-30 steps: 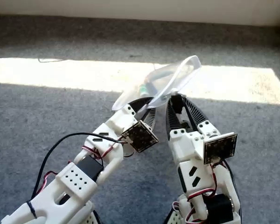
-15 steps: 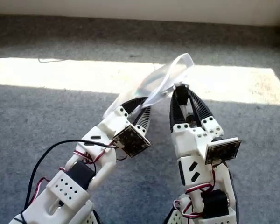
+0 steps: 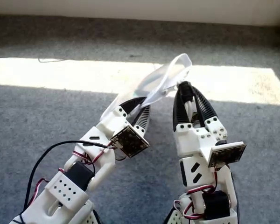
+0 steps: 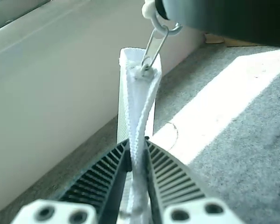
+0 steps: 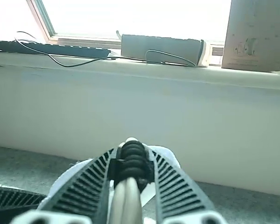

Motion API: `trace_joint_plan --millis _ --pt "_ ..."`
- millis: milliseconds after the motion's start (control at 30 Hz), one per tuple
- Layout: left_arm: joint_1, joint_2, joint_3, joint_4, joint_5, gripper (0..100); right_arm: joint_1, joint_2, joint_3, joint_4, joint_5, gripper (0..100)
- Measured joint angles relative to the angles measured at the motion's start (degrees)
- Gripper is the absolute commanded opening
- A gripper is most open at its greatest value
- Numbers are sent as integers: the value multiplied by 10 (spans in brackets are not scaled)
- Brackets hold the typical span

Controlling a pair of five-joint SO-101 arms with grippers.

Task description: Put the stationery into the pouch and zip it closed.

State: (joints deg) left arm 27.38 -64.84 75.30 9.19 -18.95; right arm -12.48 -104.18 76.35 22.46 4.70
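While the pouch (image 3: 164, 78) hangs in the air between both arms, left gripper (image 4: 137, 145) fingers are clamped tight on its zipper edge, pouch running out past the tips. Right gripper (image 5: 130, 151) fingers are pinched closed on the zipper pull (image 4: 154, 41) at the pouch's far end.

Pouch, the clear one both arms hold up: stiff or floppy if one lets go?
Probably floppy: the pouch looks like thin clear film, curving between the left gripper and right gripper. Likely light, since a pinch on its edge and zipper pull carries it.
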Motion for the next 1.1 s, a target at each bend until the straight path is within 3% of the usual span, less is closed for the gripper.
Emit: trace_joint_plan --millis 233,367,600,1100 --pt "-7 -1 1 7 12 191 -58 -1 -1 24 28 5" --pt "-18 8 4 12 81 185 -88 -1 -1 29 38 5" --pt "-18 8 -34 84 93 184 -96 -1 -1 31 38 5" --pt "22 9 -69 89 120 182 -96 -7 -2 50 38 5"
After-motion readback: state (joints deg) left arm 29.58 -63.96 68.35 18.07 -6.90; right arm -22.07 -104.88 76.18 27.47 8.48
